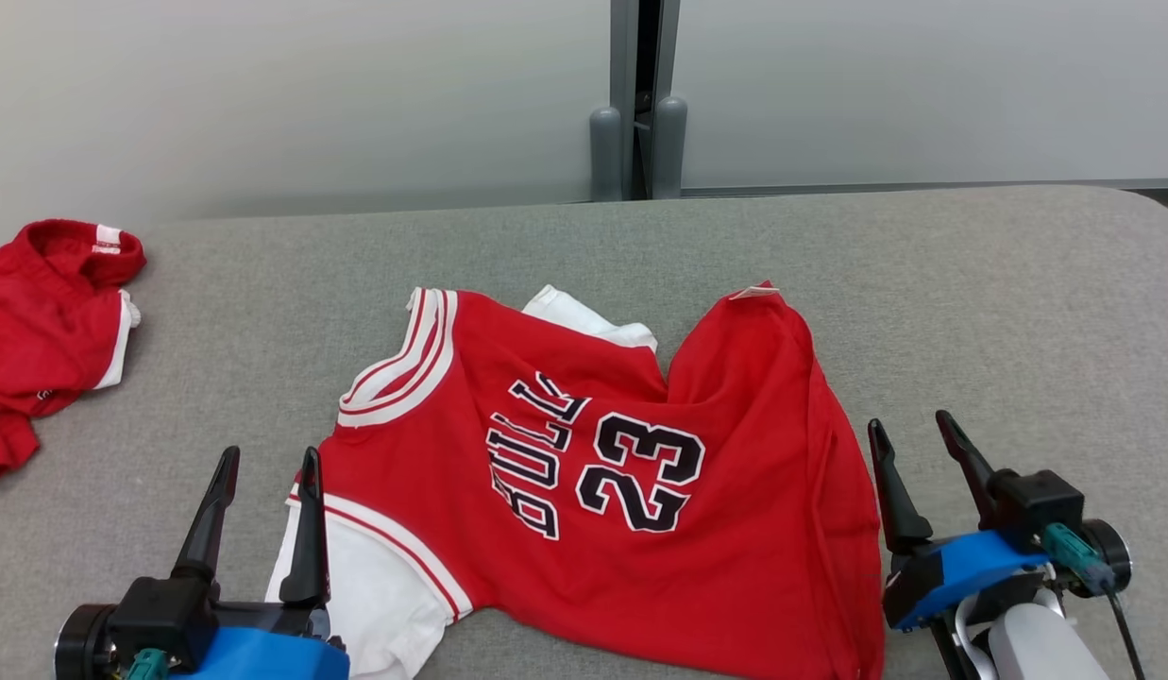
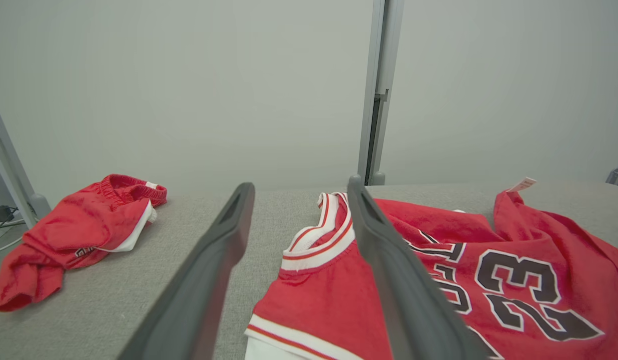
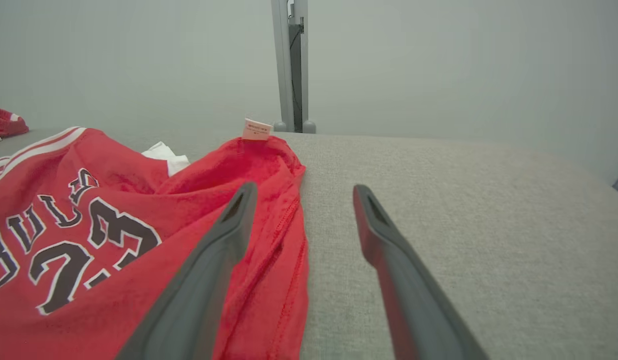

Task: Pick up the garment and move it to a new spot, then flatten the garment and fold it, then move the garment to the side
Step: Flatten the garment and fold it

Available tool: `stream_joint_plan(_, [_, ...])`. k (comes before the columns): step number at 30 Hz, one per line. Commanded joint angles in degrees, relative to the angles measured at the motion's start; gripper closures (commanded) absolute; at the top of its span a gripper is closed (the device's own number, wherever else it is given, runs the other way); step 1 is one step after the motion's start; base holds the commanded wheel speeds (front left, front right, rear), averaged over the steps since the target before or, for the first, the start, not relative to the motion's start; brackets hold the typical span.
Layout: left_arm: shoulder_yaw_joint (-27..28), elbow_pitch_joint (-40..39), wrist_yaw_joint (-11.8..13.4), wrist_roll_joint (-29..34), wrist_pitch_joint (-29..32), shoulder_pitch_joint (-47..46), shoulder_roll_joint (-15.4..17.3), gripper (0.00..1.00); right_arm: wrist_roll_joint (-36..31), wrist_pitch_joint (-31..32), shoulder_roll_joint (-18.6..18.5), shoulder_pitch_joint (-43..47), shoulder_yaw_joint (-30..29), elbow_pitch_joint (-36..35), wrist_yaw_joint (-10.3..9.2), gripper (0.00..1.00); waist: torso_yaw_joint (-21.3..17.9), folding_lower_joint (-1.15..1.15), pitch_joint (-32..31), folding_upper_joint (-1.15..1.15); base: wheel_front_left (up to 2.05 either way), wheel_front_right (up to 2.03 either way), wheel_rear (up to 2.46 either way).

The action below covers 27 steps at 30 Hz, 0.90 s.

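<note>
Two red garments on the grey fabric-covered counter (image 1: 971,312), counted from the head view. One is a jersey (image 1: 584,472) lying near the front middle, chest side up, with black "BULL" lettering and one number, 23, turned sideways. It is spread but not flat, with a deep fold dipping in at its far edge. One small label (image 1: 755,292) stands up at its far right corner. White cloth shows at two places, a sleeve (image 1: 357,586) at the near left and a scrap (image 1: 588,316) poking out behind the far edge. The second red garment (image 1: 45,312) is crumpled at the far left of the counter, well apart from the jersey, with white trim showing. Two sets of jaws, both standing wide apart and empty. Left jaws sit raised at the near left, two dark fingers (image 1: 308,538), the inner one over the jersey's striped sleeve edge and the outer one over bare counter. Right jaws sit at the near right, two fingers (image 1: 893,501), the inner one just beside the jersey's right hem and the outer one over bare counter. One grey post (image 1: 637,94) splits the pale wall behind.
</note>
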Motion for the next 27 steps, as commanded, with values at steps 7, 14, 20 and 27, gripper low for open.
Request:
stream_joint_plan(7, [-0.46,0.42,-0.85,0.53,-0.15,-2.25,-0.44,0.0,-0.37,0.36,-0.37,-6.76,1.74,13.2,-0.02,0.0,1.93,0.0,2.15,0.0,0.0,0.0,0.0])
stream_joint_plan(14, [-0.45,0.94,-1.18,0.54,-0.15,-2.75,-0.69,0.0,0.14,0.75,0.27,-9.9,3.27,24.04,-0.02,0.0,2.91,0.0,2.89,0.0,0.0,0.0,0.0])
stream_joint_plan(20, [-0.65,1.31,-1.2,0.38,-0.15,-2.92,-0.79,0.0,2.05,0.66,0.32,-12.06,5.51,28.71,-0.02,1.0,3.12,0.0,2.88,0.0,0.0,0.0,0.0])
stream_joint_plan(27, [-1.59,1.58,-1.08,-0.42,-0.15,-3.83,-0.79,0.0,2.37,0.03,-2.5,-18.59,6.1,29.55,-0.03,1.0,3.79,0.0,3.41,0.0,0.0,0.0,0.0])
